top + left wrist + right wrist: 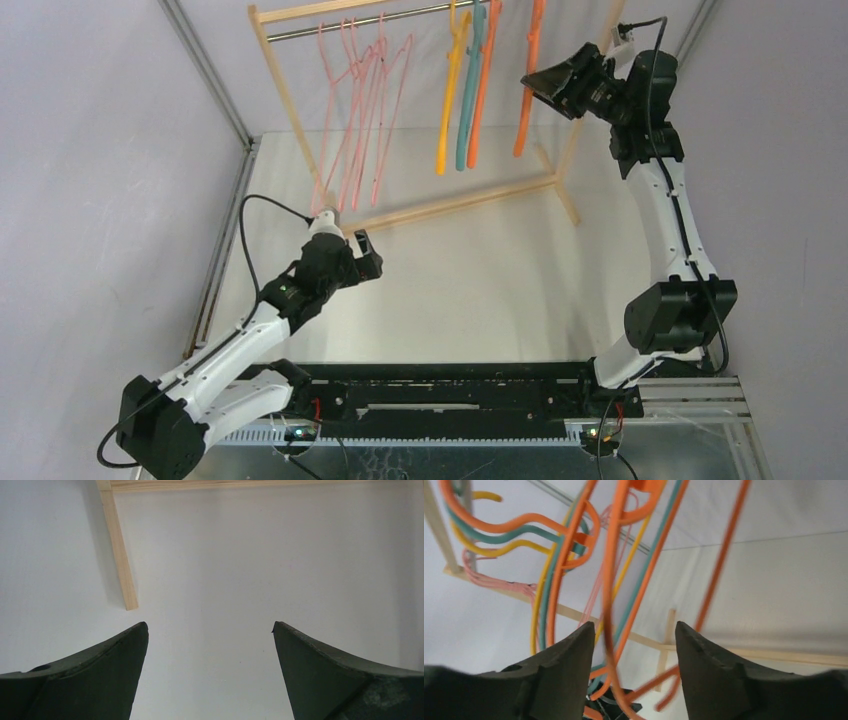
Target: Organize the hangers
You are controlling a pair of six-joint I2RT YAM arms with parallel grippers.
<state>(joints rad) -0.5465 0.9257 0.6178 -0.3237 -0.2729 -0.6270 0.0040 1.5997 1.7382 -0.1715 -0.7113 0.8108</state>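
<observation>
The hangers hang on the rack's metal rod (pixel 400 17): several pale pink ones (pixel 355 110) at the left, then a yellow-orange one (pixel 447 110), a teal one (pixel 470 100), an orange one (pixel 487 80), and a second orange one (pixel 527 90) at the right end. My right gripper (pixel 537 88) is raised beside that last orange hanger. In the right wrist view it (pixel 634 625) is open, with a blurred orange hanger (pixel 610 580) passing between the jaws, not pinched. My left gripper (pixel 365 255) is low near the rack's foot, open and empty (pixel 210 626).
The tall wooden-framed rack (pixel 460 200) stands across the back of the white table. Its left foot bar (pixel 120 555) lies just ahead of my left gripper. Grey walls close in on both sides. The black arm mount (pixel 450 395) runs along the near edge.
</observation>
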